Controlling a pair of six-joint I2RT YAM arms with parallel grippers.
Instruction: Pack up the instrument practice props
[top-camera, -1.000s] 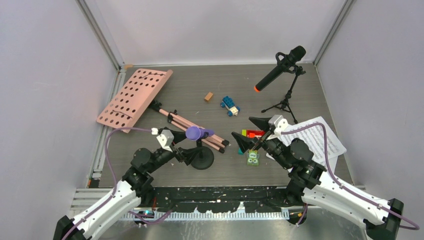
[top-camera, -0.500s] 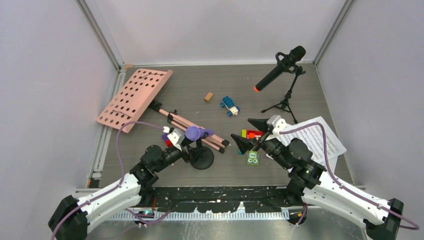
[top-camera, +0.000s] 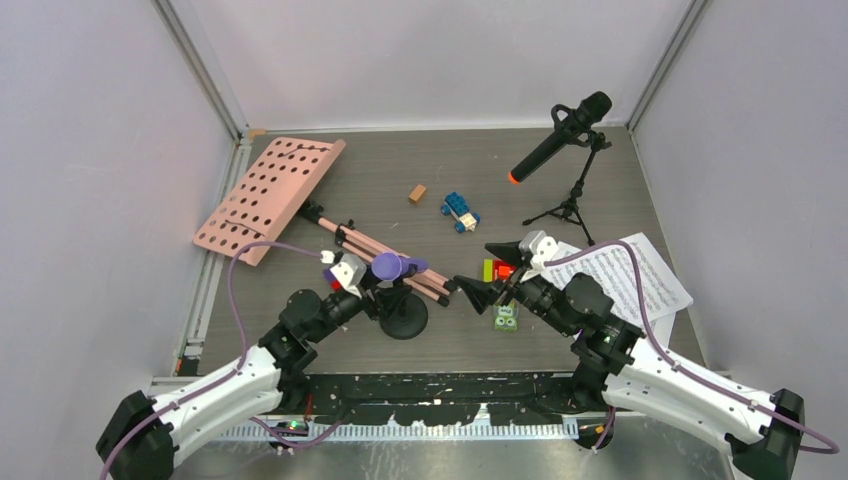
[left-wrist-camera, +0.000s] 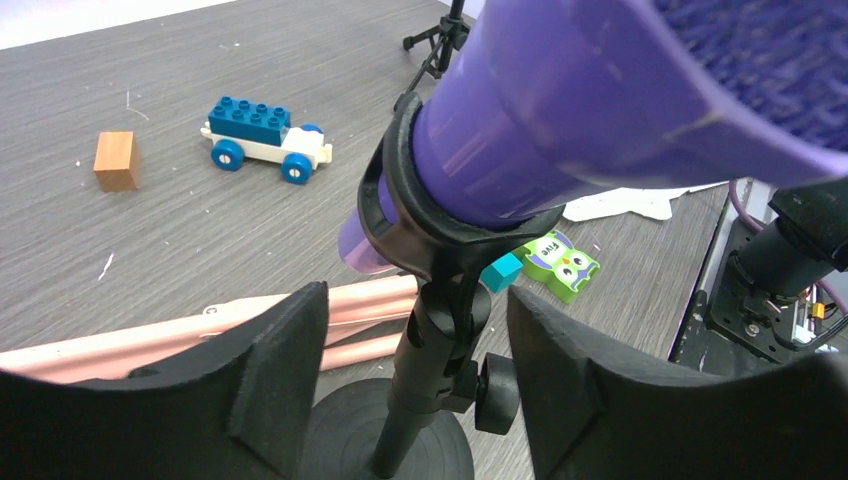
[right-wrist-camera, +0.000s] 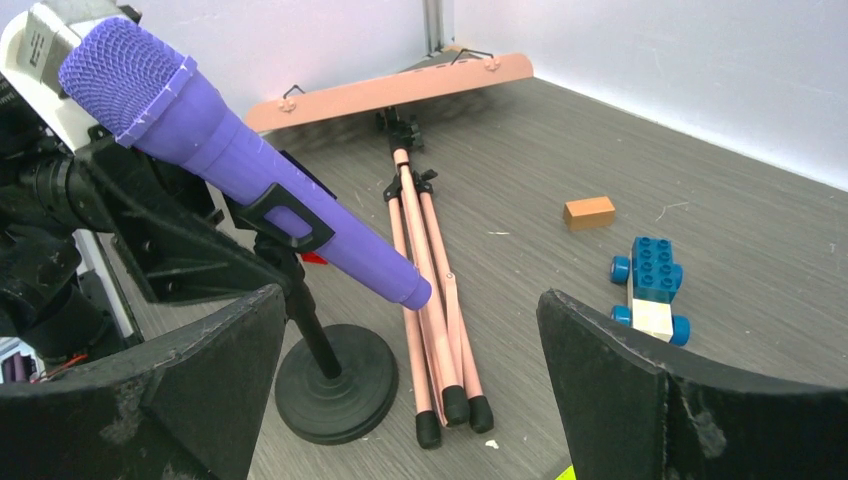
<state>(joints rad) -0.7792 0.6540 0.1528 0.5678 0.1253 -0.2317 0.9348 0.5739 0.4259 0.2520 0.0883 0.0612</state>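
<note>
**Top view.** Grey wood-grain table (top-camera: 400, 170). The pink perforated sheet-music holder (top-camera: 270, 195) lies at far left, a flat board with rows of round holes. Its slim pink tube legs (top-camera: 385, 258) are folded together and run toward table centre. The purple-headed microphone (top-camera: 395, 266) sits tilted in a black round-base support (top-camera: 405, 318), centre-left, beside the leg tips. The left gripper (top-camera: 380, 298) is at this support's post. The right gripper (top-camera: 487, 270) is near centre with its wedge-shaped fingers spread wide and nothing between them; small coloured bricks (top-camera: 505, 268) show beneath it. The white printed note sheets (top-camera: 625, 275) lie near right, partly under the right arm. The black orange-tipped microphone (top-camera: 560, 135) slants on a thin black tripod support (top-camera: 572, 200), far right. A blue toy car (top-camera: 460, 211) and a brown block (top-camera: 418, 193) sit mid-table.

**Left wrist view.** Matte black fingers (left-wrist-camera: 290, 390) stand part open on either side of the post, with a visible gap on each side and no contact. A black plastic clip (left-wrist-camera: 420, 225) rings the smooth, glossy purple barrel. A small knob (left-wrist-camera: 497, 393) juts from the post's joint. A green owl brick (left-wrist-camera: 560, 265) lies beyond.

**Right wrist view.** The fingers are far apart and empty. The microphone's head (right-wrist-camera: 120, 65) is a rounded woven mesh, and the barrel tapers to a blunt end. The support's base is a low domed disc. The legs end in black caps (right-wrist-camera: 455, 405).
</note>
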